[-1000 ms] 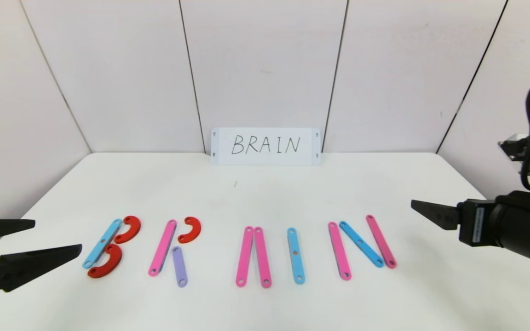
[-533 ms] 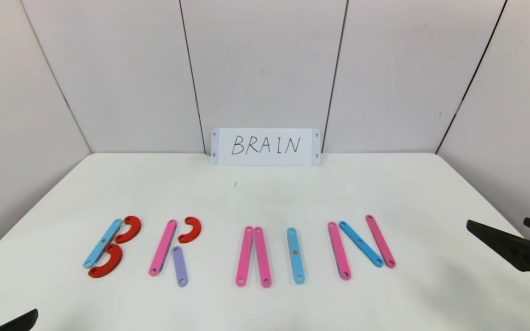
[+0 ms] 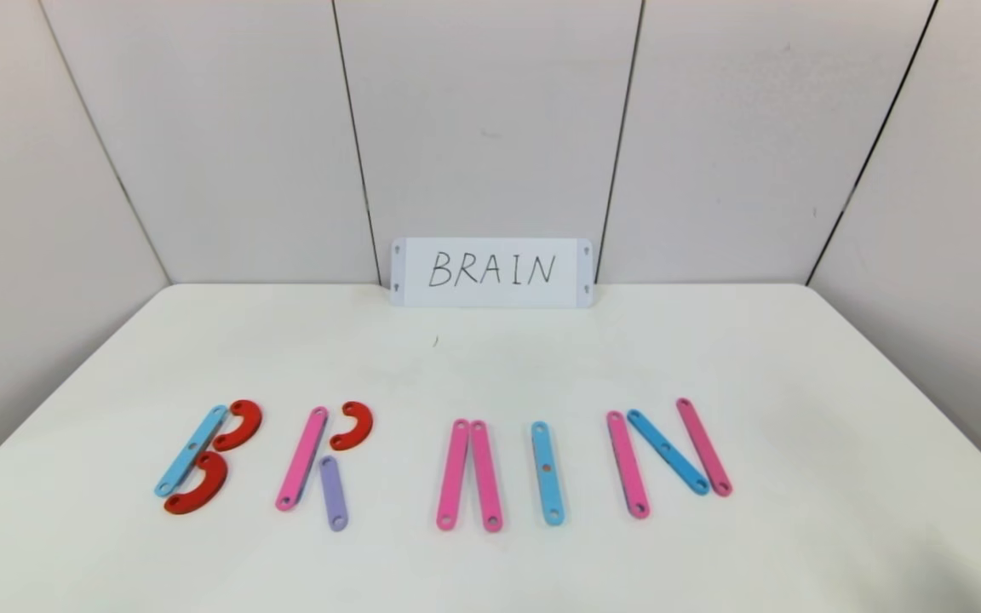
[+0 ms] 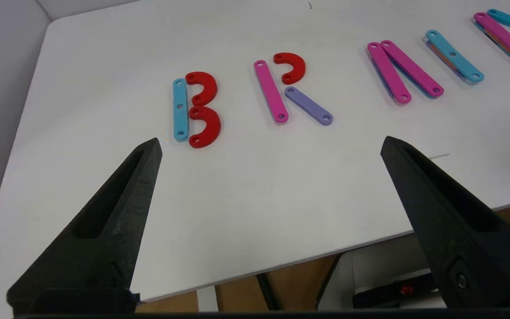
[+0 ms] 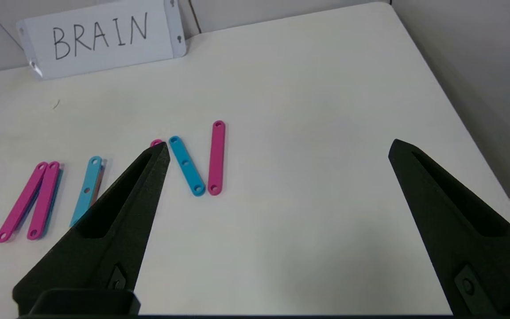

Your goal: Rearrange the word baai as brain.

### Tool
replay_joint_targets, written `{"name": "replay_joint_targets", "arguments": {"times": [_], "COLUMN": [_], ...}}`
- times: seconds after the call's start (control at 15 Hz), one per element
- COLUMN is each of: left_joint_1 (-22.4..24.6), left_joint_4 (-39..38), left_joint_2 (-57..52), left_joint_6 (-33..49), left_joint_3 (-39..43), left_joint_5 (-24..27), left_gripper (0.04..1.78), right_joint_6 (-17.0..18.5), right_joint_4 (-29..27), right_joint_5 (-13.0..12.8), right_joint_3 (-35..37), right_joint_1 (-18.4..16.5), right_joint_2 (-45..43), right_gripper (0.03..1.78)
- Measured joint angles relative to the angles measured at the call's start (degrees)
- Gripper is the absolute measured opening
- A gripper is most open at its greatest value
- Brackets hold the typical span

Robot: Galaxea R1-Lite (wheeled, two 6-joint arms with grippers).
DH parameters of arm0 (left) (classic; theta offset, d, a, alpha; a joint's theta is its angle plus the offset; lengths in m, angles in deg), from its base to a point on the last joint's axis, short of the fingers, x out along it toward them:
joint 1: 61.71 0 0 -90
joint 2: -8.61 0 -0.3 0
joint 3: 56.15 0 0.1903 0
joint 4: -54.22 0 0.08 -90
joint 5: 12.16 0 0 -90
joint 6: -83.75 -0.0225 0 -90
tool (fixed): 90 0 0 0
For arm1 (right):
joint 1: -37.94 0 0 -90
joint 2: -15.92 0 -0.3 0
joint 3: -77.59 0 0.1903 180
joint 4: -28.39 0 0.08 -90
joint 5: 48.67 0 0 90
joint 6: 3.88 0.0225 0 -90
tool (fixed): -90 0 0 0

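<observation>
A row of flat plastic pieces across the white table [image 3: 490,366] reads brain. B has a blue strip [image 3: 191,451] with two red curves. R has a pink strip [image 3: 301,460], a red curve [image 3: 352,425] and a lilac strip [image 3: 333,494]. A is two pink strips [image 3: 453,474], I is a blue strip [image 3: 547,472], and N has a blue diagonal [image 3: 669,452] between pink strips. Only a tip of my right gripper shows in the head view, at the right edge. My left gripper [image 4: 272,141] hangs open and empty over the table's near edge, short of the B [image 4: 179,108]. My right gripper [image 5: 278,144] hangs open and empty beside the N [image 5: 186,165].
A white card [image 3: 491,271] with BRAIN handwritten in black leans against the back wall. Wall panels close the table in on the left, back and right. In the left wrist view the table's front edge [image 4: 281,262] shows, with the floor and a black cable below it.
Both grippers have drawn back from the sides of the row and out of the head view, but for a tip of the right one. The plastic pieces have not moved.
</observation>
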Motion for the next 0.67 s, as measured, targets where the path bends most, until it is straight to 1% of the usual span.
{"name": "replay_joint_targets", "arguments": {"times": [0.13,0.33,0.47,0.67], "left_joint_1": [-0.01,-0.04,-0.06,-0.09], "left_joint_4": [-0.17,-0.39,-0.28,-0.24], "left_joint_2": [-1.27,-1.99,-2.21,-2.34], "left_joint_6": [1.13,1.05,1.12,1.13], "left_joint_3": [0.06,-0.38,-1.07,-1.49], "left_joint_5": [-1.65,-1.38,-1.51,-2.04], "left_gripper": [1.73,1.73,1.73,1.73], "right_joint_6": [-0.50,-2.68,-4.00,-6.24], "right_joint_4": [-2.86,-7.05,-7.47,-7.52], "right_joint_5": [0.09,0.33,0.85,1.74], "right_joint_3": [0.09,0.12,1.07,5.02], "right_joint_1": [-2.05,-5.51,-7.83,-9.36], "right_joint_2": [-4.36,-10.51,-13.95,-19.87], "right_gripper": [1.74,1.74,1.74,1.73]}}
